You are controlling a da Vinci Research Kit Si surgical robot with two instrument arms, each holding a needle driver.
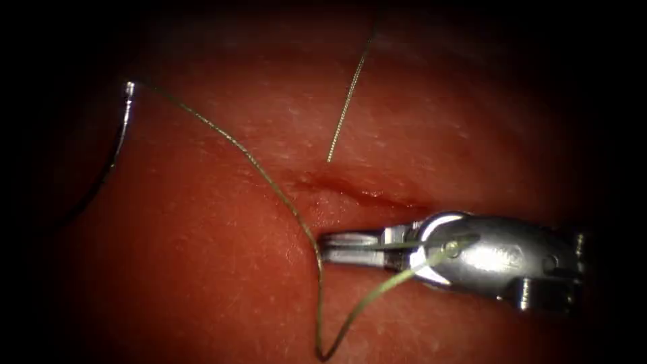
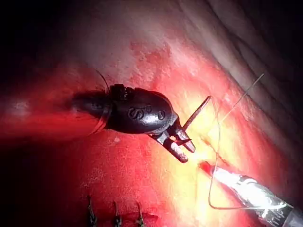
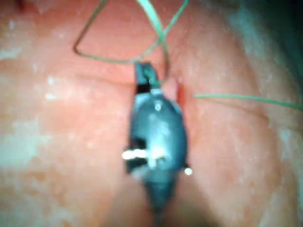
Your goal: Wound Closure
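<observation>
Lit from the endoscope's side: brightest over the middle of the tissue [image 1: 222,222], fading to full black toward the sides and corners. Strong glare off the metal of the right tool [image 1: 323,247], with white highlights along its body and a dark shadow under it on the tissue. Pale glint along the thread [image 1: 236,145] and at one end of the needle [image 1: 120,138], the rest of its curve nearly lost in the dim left.

In the left wrist view, a harsh overexposed patch on the tissue around the right tool. Left tool [image 2: 185,147] dark, almost a silhouette, with deep shadow behind.

In the right wrist view, flat and even brightness, with small sparkles on the tool.
</observation>
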